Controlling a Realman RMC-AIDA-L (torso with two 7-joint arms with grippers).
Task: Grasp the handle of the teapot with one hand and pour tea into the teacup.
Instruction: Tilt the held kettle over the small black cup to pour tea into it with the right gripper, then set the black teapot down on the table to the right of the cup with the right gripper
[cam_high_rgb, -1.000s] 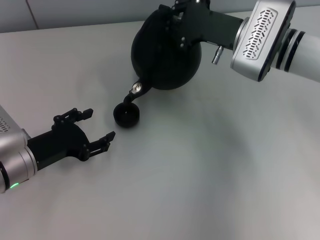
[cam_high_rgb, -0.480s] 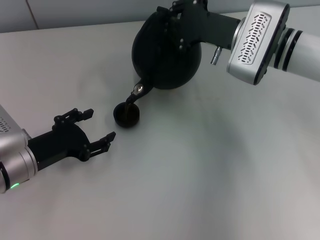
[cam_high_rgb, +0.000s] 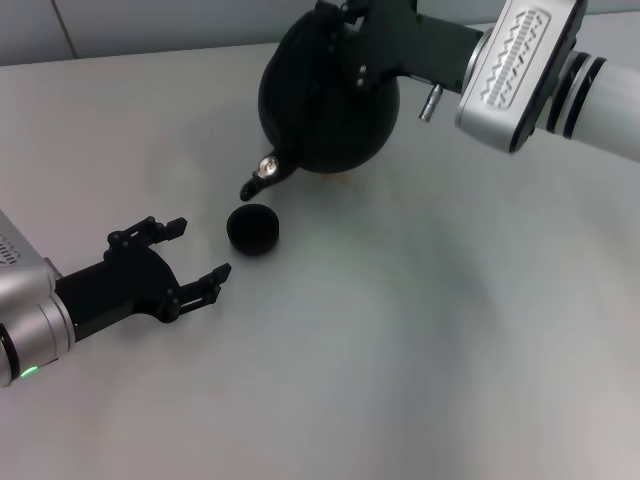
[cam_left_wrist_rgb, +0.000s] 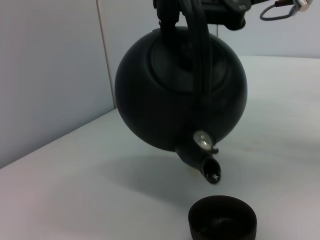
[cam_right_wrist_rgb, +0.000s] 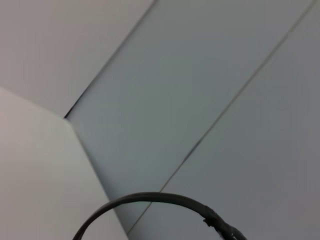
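The round black teapot (cam_high_rgb: 325, 105) hangs in the air at the back of the table, tilted with its spout (cam_high_rgb: 262, 177) pointing down and to the left. My right gripper (cam_high_rgb: 352, 14) is shut on the handle (cam_left_wrist_rgb: 199, 55) above the pot. The small black teacup (cam_high_rgb: 252, 228) stands on the table just below and slightly right of the spout tip, with a clear gap between them. In the left wrist view the spout (cam_left_wrist_rgb: 208, 166) hovers above the teacup (cam_left_wrist_rgb: 222, 220). My left gripper (cam_high_rgb: 200, 248) rests open on the table, a short way left of the cup and apart from it.
The grey table (cam_high_rgb: 420, 330) stretches wide to the right and front of the cup. A pale wall (cam_high_rgb: 150, 25) runs along the table's far edge. The right wrist view holds only wall panels and a black cable (cam_right_wrist_rgb: 150, 199).
The right arm has lifted the teapot and tipped it back. The spout, which dipped into the cup's mouth half a second ago, now sits higher and farther left. The left arm is unmoved.
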